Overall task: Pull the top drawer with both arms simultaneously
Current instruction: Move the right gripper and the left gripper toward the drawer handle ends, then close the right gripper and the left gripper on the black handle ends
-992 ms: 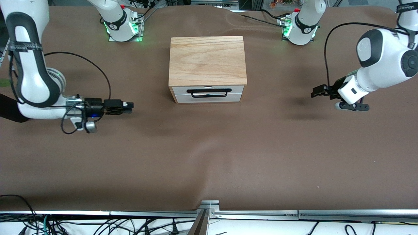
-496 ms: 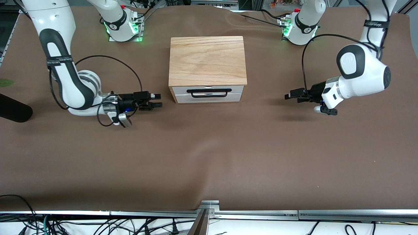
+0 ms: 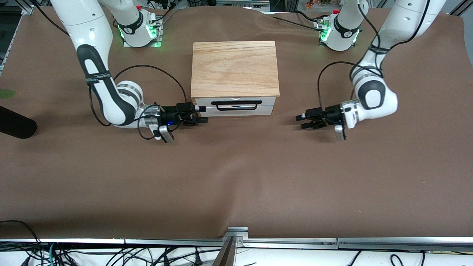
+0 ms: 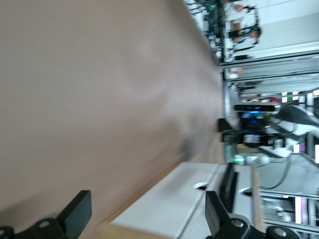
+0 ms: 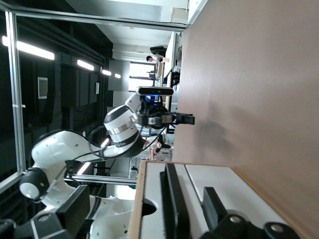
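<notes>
**A:** Which step is in hand?

**B:** The approach, by the look of it. The wooden cabinet [image 3: 235, 68] sits mid-table near the robots' bases, and its top drawer [image 3: 235, 102] is shut, its white front flush above the plain lower drawer front [image 3: 236, 111]. The black wire handle [image 3: 236, 105] is untouched.

**A:** And the grippers?

**B:** The right gripper [image 3: 201, 114] lies low, just beside the cabinet's front corner toward the right arm's end of the table, its fingers spread wide and holding nothing. In the right wrist view the handle [image 5: 172, 204] lies beyond those fingers [image 5: 213, 206], and nothing grips it. The left gripper [image 3: 301, 120] hangs low over the brown tablecloth [image 3: 236, 177], well apart from the cabinet toward the left arm's end, fingers likewise wide and empty. The left wrist view shows the drawer front [image 4: 172, 204] ahead of it.

**A:** So the next move?

**B:** Probably each gripper must slide in along the drawer front to its own end of the handle, the left having more ground to cover. Then both should close on the bar and pull evenly toward the front camera; an uneven pull could skew the drawer or drag the cabinet.
</notes>
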Controlling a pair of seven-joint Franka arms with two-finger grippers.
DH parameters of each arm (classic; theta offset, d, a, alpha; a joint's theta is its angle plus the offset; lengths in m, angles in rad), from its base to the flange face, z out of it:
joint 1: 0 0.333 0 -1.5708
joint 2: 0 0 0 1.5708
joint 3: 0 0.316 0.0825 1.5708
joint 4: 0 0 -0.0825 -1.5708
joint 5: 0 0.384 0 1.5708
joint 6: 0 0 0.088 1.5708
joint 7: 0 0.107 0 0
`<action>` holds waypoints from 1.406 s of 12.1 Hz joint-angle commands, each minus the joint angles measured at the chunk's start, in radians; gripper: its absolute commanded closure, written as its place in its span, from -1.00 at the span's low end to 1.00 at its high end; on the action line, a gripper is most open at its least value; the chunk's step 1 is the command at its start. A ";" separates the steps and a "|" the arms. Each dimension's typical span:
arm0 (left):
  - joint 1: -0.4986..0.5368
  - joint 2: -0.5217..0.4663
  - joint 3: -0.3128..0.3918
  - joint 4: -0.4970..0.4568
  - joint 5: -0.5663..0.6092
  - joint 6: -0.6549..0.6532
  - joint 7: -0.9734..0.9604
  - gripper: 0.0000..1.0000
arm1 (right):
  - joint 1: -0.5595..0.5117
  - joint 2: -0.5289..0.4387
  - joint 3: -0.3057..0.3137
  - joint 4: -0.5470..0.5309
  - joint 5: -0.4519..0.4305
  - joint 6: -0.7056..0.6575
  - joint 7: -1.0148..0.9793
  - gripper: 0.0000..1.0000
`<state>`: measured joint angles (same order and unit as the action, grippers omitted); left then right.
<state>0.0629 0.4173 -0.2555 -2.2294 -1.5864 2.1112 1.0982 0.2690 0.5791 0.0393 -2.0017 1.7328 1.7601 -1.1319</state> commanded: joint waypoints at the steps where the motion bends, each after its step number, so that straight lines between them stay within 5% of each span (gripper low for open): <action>1: 0.000 -0.011 -0.065 0.014 -0.072 -0.017 0.025 -1.00 | 0.002 0.057 -0.001 0.050 0.019 -0.001 -0.071 -1.00; 8: -0.037 0.070 -0.142 0.007 -0.273 -0.106 0.270 -0.88 | 0.065 0.104 -0.003 0.074 0.020 0.005 -0.108 -1.00; 17: -0.067 0.126 -0.203 -0.019 -0.359 -0.102 0.258 -0.14 | 0.088 0.125 -0.004 0.097 0.007 0.002 -0.111 -0.68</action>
<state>0.0064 0.5396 -0.4481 -2.2191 -1.9269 2.0141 1.3250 0.3463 0.6911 0.0383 -1.9245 1.7356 1.7616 -1.2292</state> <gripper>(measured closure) 0.344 0.154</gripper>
